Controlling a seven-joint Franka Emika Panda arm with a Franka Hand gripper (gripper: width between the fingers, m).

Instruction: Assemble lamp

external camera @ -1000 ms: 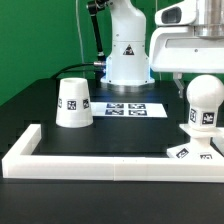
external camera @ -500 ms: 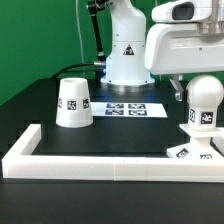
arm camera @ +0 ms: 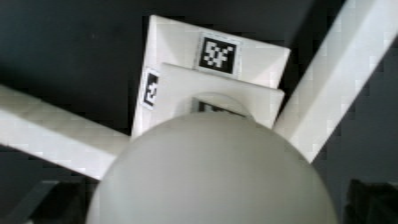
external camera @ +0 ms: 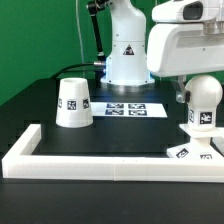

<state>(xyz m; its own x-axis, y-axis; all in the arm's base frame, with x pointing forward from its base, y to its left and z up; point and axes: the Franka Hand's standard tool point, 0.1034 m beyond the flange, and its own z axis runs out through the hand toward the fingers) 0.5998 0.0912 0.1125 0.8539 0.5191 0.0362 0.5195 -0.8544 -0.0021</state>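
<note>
Bulb [external camera: 203, 101] is standing upright on the base [external camera: 193, 151] at the exterior view's right. Shade [external camera: 74, 103] is sitting well apart on the counter [external camera: 40, 100]. End effector [external camera: 186, 88] is hanging close over the bulb, spread.

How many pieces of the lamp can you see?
3. The shade stands alone at the exterior view's left. The round bulb stands on the flat base at the exterior view's right, close to the white border. None looks hidden.
</note>
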